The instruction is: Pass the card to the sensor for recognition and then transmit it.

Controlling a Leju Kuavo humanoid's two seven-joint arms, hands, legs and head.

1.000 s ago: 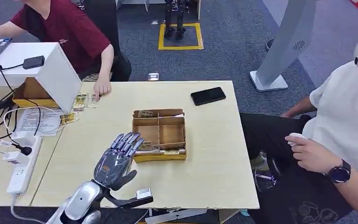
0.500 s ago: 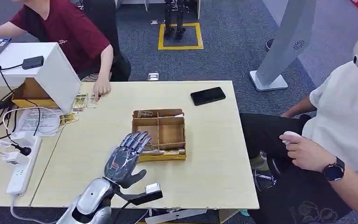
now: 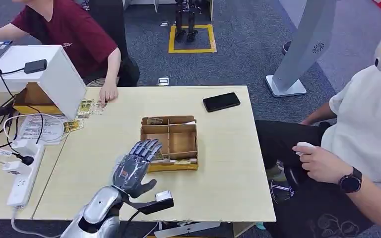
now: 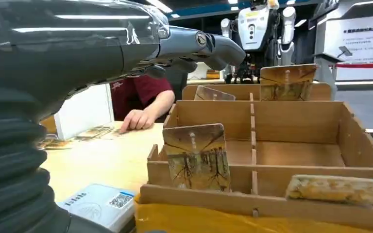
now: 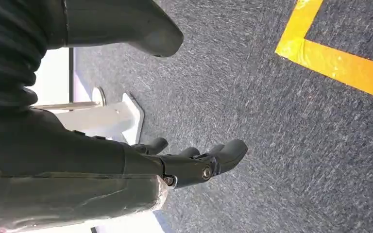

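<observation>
My left hand (image 3: 135,166) is empty, fingers spread: I should lower onto the upright card (image 4: 197,157) in the box (image 3: 194,136) and pinch its top edge.

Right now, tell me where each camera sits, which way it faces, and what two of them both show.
Head view: high on the body, looking forward and down at the table; the left hand reaches toward the divided box.
Left wrist view: behind the left hand, level with the box, facing an upright card.
Right wrist view: on the hanging arm, facing the carpet; right hand empty.
Head and left wrist views share the box.
</observation>
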